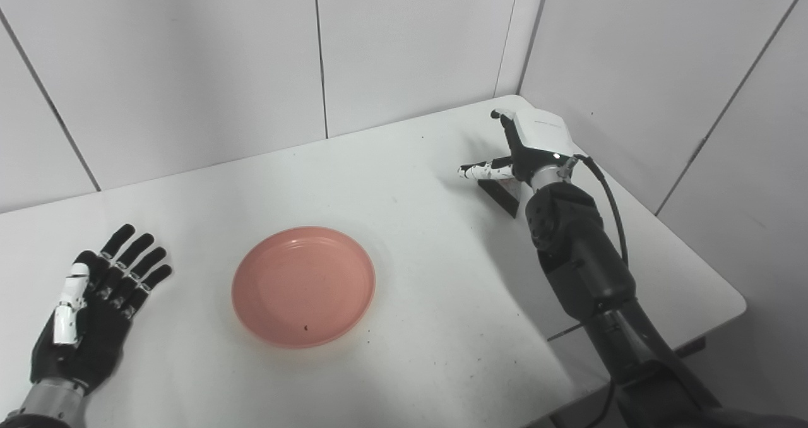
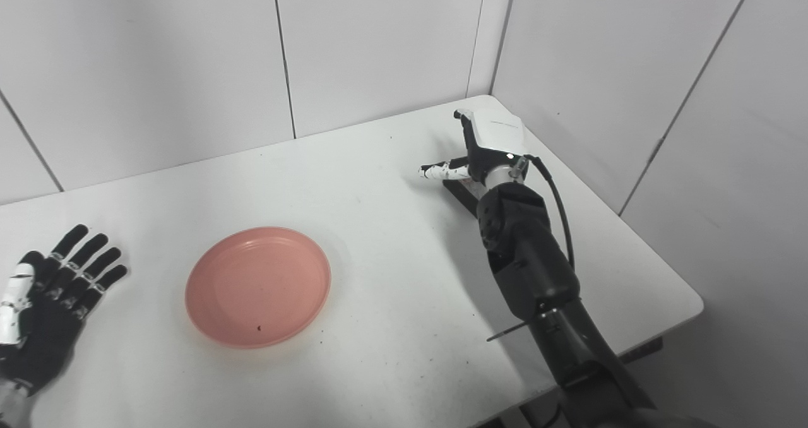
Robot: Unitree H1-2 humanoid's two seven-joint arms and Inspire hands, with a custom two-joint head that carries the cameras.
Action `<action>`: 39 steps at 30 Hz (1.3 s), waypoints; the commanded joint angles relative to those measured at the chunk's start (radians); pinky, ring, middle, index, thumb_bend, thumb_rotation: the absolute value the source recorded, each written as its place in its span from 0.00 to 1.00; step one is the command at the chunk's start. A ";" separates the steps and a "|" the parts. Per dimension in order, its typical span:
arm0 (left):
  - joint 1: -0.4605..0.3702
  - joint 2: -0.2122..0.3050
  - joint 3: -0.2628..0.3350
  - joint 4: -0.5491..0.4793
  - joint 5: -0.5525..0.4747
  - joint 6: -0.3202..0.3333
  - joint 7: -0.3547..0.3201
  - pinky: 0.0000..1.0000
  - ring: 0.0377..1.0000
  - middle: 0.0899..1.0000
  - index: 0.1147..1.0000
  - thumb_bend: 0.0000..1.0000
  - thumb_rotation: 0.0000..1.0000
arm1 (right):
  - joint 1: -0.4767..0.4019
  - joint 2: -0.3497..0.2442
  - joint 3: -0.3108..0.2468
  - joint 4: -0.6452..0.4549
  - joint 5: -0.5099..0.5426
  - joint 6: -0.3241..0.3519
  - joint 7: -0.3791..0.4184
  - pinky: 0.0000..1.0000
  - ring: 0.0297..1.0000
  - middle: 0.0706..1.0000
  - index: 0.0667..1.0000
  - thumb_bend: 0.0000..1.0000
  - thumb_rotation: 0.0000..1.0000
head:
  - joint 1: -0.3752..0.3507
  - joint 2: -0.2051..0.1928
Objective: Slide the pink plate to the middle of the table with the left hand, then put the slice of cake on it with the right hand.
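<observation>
The pink plate (image 1: 303,286) lies empty on the white table (image 1: 429,270), left of the middle. My left hand (image 1: 95,302) rests flat at the table's left edge, fingers spread, holding nothing, a hand's width from the plate. My right hand (image 1: 530,144) is at the far right corner, right over the slice of cake (image 1: 502,196), a dark wedge that shows only partly under the wrist. The thumb (image 1: 480,170) sticks out to the left and the fingers are apart. I cannot see whether the hand touches the cake.
Grey panel walls (image 1: 410,43) close the table off at the back and the right. The table's right edge and front right corner (image 1: 726,302) lie close beside my right arm. A cable (image 1: 609,194) loops off the right wrist.
</observation>
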 commanded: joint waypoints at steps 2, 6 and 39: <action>0.048 0.019 -0.005 0.038 0.039 0.084 0.034 0.85 0.86 0.88 0.87 0.43 0.90 | -0.050 -0.030 0.005 -0.014 -0.013 0.003 -0.009 0.56 0.78 0.85 0.82 0.87 0.59 | 0.000 0.007; 0.051 0.019 -0.003 0.024 0.039 0.094 0.038 0.83 0.85 0.87 0.85 0.44 0.87 | -0.055 -0.022 0.010 -0.003 -0.047 0.003 0.018 0.57 0.78 0.85 0.82 0.87 0.60 | -0.002 0.010; 0.055 0.016 0.002 0.001 0.039 0.123 0.047 0.84 0.86 0.87 0.86 0.43 0.89 | -0.056 -0.020 0.011 0.159 0.035 -0.001 -0.062 0.61 0.78 0.83 0.78 0.81 0.42 | 0.006 0.026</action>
